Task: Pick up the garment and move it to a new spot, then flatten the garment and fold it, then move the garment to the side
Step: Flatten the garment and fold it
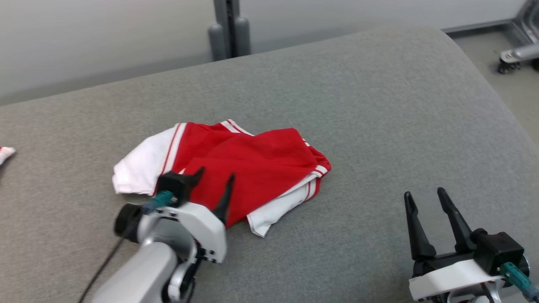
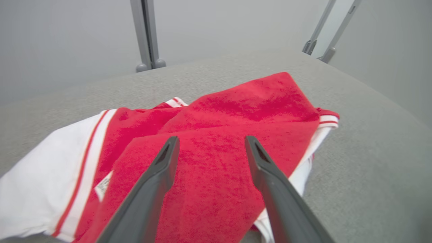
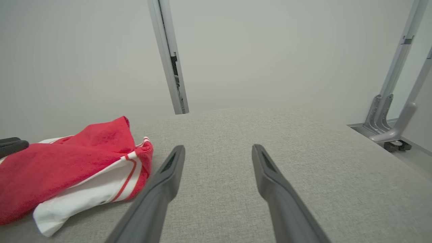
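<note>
- Garment (image 1: 261, 164): red knit with white panels and striped trim. It lies crumpled in overlapping layers, left of the bench's centre.
- Handling, judged: light, soft and limp. With no stiffness, it will sag and trail from any single pinch point. The textured covering of the bench (image 1: 379, 105) will likely drag on the cloth if it is slid.
- Grip points, judged: the striped hem at the garment's right end and the white corner at its near edge both stand clear of the pile. Each probably offers 1 layer to pinch. A grip in the red middle risks catching several layers.
- Left claw (image 1: 215, 174): fingers wide apart, holding nothing, poised over the garment's near red fold. It does not touch the cloth.
- Right claw (image 1: 424, 193): wide and empty, well apart from the garment, on its right.
- Room: bare bench lies to the right of the garment and beyond it. Keep the cloth inboard of the far edge and the rounded right corner. A small red-and-white item (image 1: 5, 153) lies at the left.
</note>
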